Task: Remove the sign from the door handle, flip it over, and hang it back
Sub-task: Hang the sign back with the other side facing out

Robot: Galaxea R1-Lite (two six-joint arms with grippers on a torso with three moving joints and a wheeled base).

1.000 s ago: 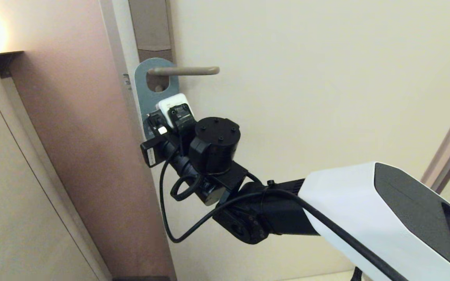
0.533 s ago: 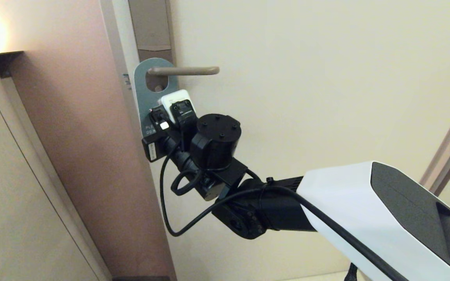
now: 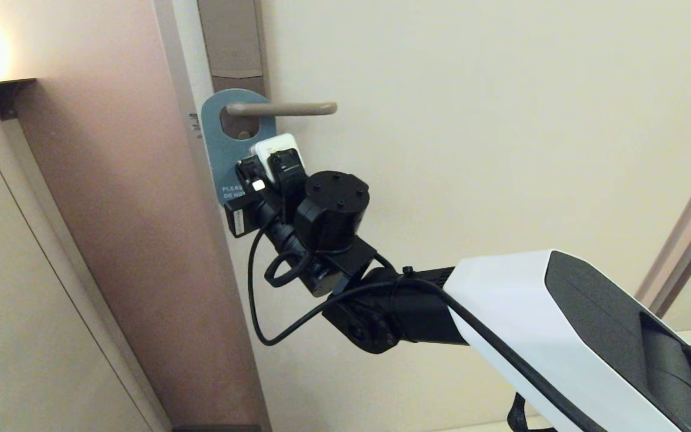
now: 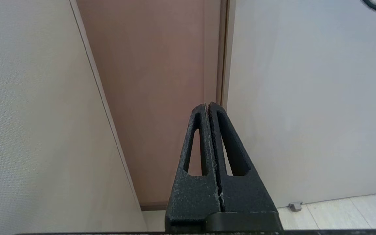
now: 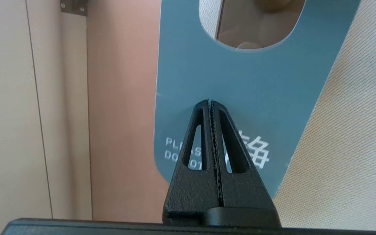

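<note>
On the door handle (image 3: pixel 282 108) hangs the sign (image 3: pixel 225 150), blue side out, lower end swung leftward off the door; right gripper (image 5: pixel 210 101) fingers pressed together, tips at the sign's face, nothing visibly pinched; left gripper (image 4: pixel 207 105) closed, empty, away from the work.

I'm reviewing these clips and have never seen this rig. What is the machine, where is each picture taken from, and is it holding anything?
It is a two-armed robot facing a door. The head view looks from its head camera: the right arm reaches to the blue sign hanging on the door handle. The other two pictures come from cameras on each wrist. The right gripper is shut, its tips in front of the sign's blue face below the oval hole; whether it touches is unclear. The left gripper is shut, holds nothing, and points at the lower door.
</note>
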